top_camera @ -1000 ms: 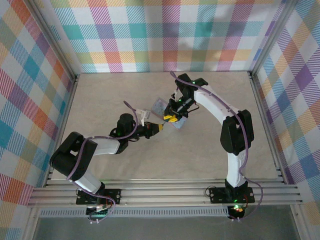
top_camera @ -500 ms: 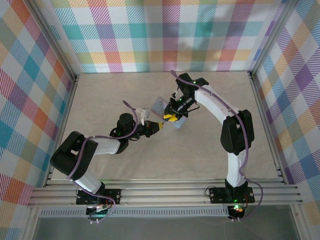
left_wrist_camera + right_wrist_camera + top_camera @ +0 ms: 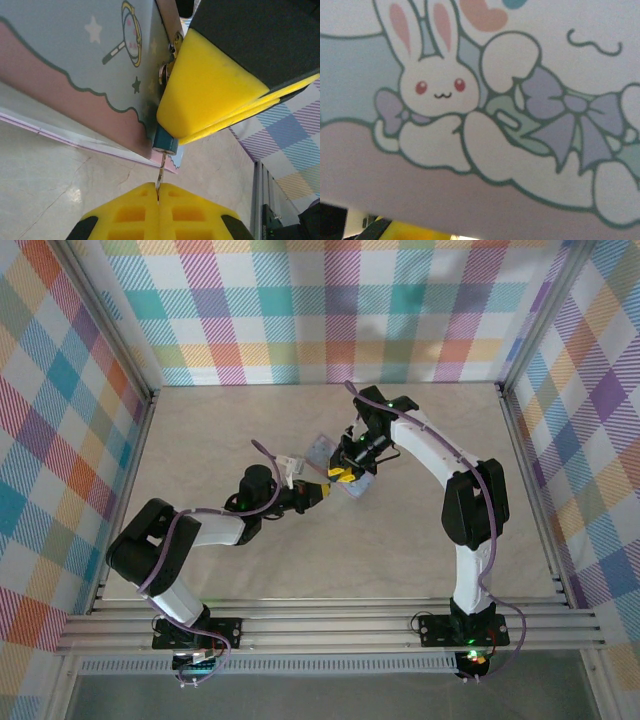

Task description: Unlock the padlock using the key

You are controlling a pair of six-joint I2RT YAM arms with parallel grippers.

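In the left wrist view the tiny dark teal padlock [image 3: 165, 142] hangs at the lower edge of the pastel tin box [image 3: 75, 75]. My right gripper [image 3: 175, 131] comes in from the upper right, its yellow fingers [image 3: 210, 90] shut on the padlock's upper part. A thin metal key [image 3: 160, 172] runs from the padlock's bottom face down into my left gripper [image 3: 159, 194], which is shut on it. From above, the left gripper [image 3: 318, 492] and right gripper [image 3: 342, 476] meet at the box [image 3: 320, 449] mid-table. The right wrist view looks close onto the bunny-picture lid [image 3: 510, 125].
The box is held up above the beige table [image 3: 420, 540], ringed by checkered cloth walls [image 3: 330, 310]. A metal rail [image 3: 260, 190] runs along the table's side. Open table surface lies in front of and behind the box.
The left arm has edged slightly right toward the box, bringing the key up to the padlock. The right arm has barely moved.
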